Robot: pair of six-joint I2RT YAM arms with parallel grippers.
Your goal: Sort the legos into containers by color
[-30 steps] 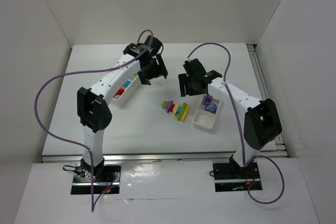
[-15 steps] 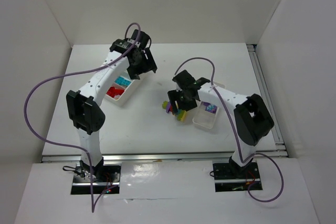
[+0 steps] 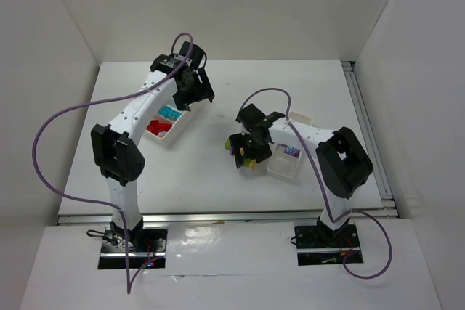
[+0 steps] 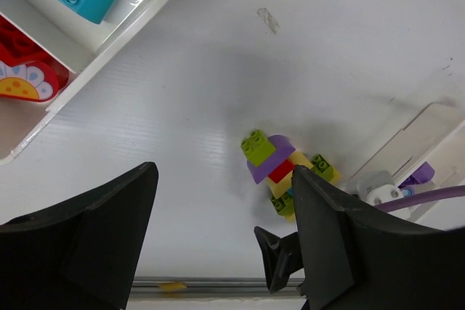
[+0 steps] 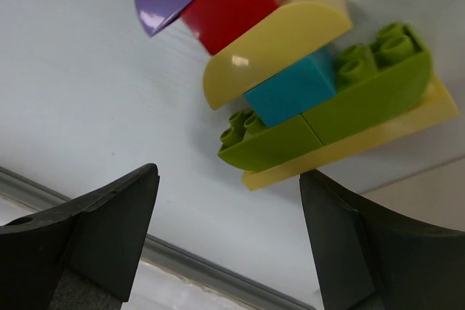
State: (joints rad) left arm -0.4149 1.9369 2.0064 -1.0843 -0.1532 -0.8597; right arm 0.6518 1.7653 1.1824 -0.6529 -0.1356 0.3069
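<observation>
White table [image 3: 290, 85], clustered legos [image 4: 280, 172], white walls [image 3: 240, 5]

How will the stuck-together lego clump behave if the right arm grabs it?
The lego clump looks rigid, hard plastic, so it likely won't flex. Its glossy curved faces may slip between the right gripper's open jaws. It appears to be several bricks joined by studs, lying on its side; a squeeze could split it rather than tip it.

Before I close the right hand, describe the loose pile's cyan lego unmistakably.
Find the smaller white tray right of centre; the loose pile lies just left of it, under the right hand. The cyan lego sits between a yellow half-round and lime green bricks, the pile's only cyan.
</observation>
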